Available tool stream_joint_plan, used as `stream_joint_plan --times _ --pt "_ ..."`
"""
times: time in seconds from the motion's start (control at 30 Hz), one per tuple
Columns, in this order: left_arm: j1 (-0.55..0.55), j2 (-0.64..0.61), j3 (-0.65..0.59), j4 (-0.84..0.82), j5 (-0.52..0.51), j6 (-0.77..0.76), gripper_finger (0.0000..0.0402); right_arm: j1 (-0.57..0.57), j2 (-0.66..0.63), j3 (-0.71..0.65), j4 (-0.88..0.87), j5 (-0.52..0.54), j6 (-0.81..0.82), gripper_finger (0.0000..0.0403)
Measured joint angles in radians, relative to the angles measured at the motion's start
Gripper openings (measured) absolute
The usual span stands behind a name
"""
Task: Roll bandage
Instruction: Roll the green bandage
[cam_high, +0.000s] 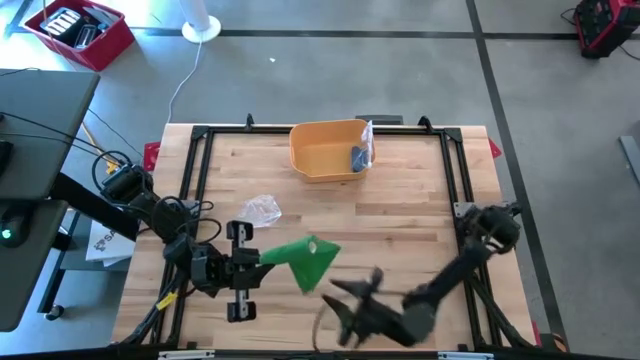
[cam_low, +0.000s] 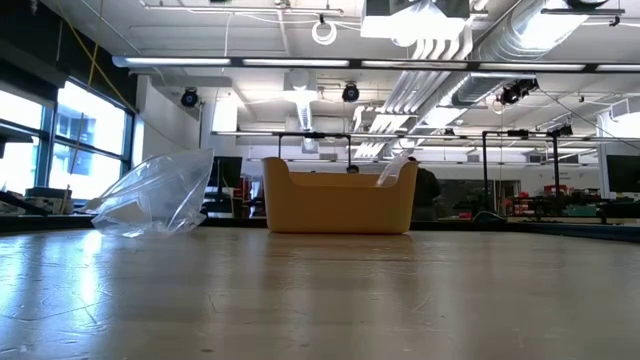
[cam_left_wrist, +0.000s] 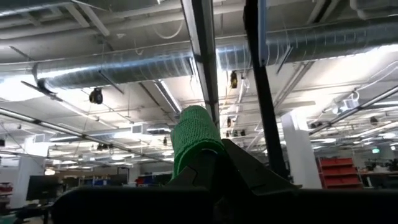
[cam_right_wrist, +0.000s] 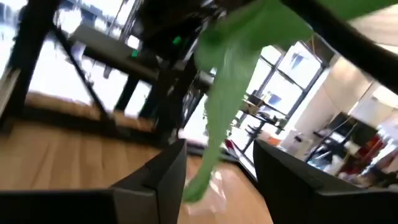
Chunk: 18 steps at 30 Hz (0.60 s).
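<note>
The green bandage (cam_high: 303, 258) is held up over the table's near middle, with my left gripper (cam_high: 262, 258) shut on it. In the left wrist view its rolled part (cam_left_wrist: 196, 140) stands up between the dark fingers. A loose strip (cam_right_wrist: 227, 99) hangs down from it. My right gripper (cam_high: 347, 300) is at the near edge, open. Its two fingers (cam_right_wrist: 163, 177) stand on either side of the strip's lower end (cam_right_wrist: 198, 185). My left gripper pinches the bandage's rolled part at its lower end (cam_left_wrist: 198, 163) between its two fingers. The fingers come from the table's left, slanting upward. The bandage is lifted clear of the table, and its loose strip (cam_high: 312, 280) hangs toward my right gripper. Whether my right gripper touches the strip I cannot tell.
A yellow bin (cam_high: 328, 150) stands at the table's far middle with a clear bag and a dark thing in it. A crumpled clear plastic bag (cam_high: 258, 210) lies left of centre. Black frame rails (cam_high: 200, 170) run along the table's edges.
</note>
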Motion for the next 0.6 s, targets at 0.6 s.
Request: stream_joint_plan --times 0.6 --pt "0.131 0.372 0.363 0.070 -0.422 0.220 0.0002 0.367 -0.102 -0.194 -0.002 0.298 0.521 0.0181"
